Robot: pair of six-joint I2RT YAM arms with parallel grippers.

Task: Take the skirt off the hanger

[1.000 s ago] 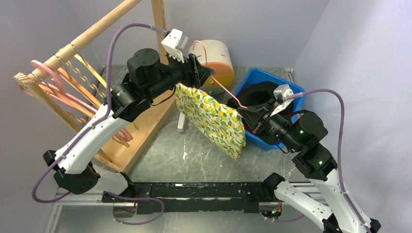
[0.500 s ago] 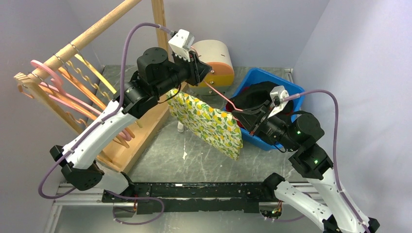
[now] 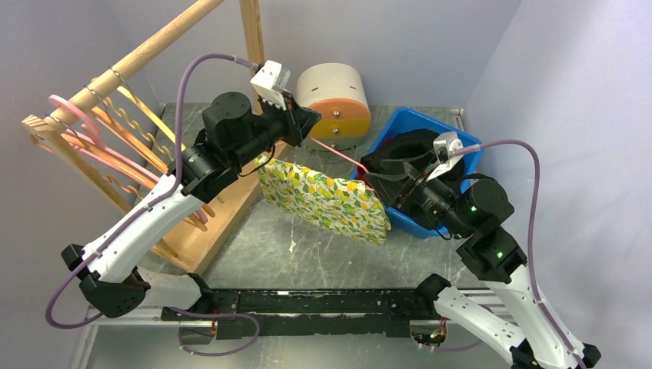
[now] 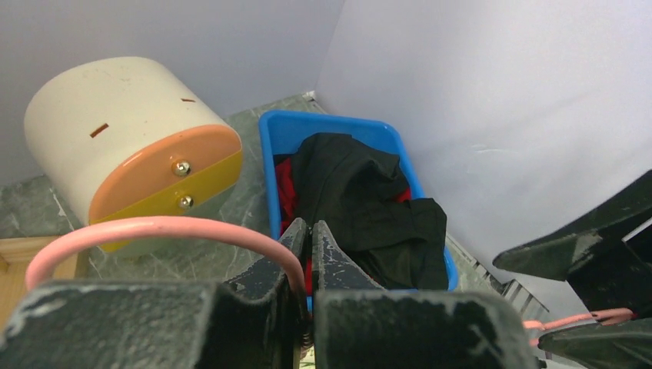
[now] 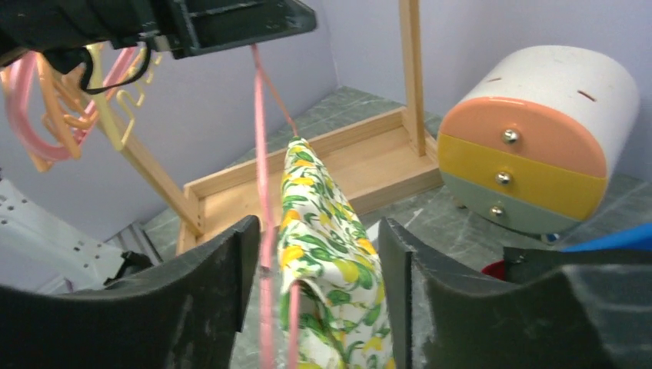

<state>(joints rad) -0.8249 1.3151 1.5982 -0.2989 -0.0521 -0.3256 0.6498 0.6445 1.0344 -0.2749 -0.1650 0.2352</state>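
Right wrist view, skirt (image 5: 327, 231) between parted right claw (image 5: 311, 250), left claw (image 4: 310, 234) clamping hanger (image 4: 154, 228)

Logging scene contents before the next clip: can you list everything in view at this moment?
skirt: one, white with a lemon print, hanging on the hanger between the arms
hanger: one, pink, hook in the left gripper
spare hangers: several, pink, orange and yellow, on the rack
rack: one, wooden, left side
drawer unit: one, cream with orange, yellow and grey-green fronts, back centre
bin: one, blue, back right
clothes: black over red, in the bin
table: grey-green
left gripper: shut on the hanger
right gripper: open, fingers either side of hanger and skirt
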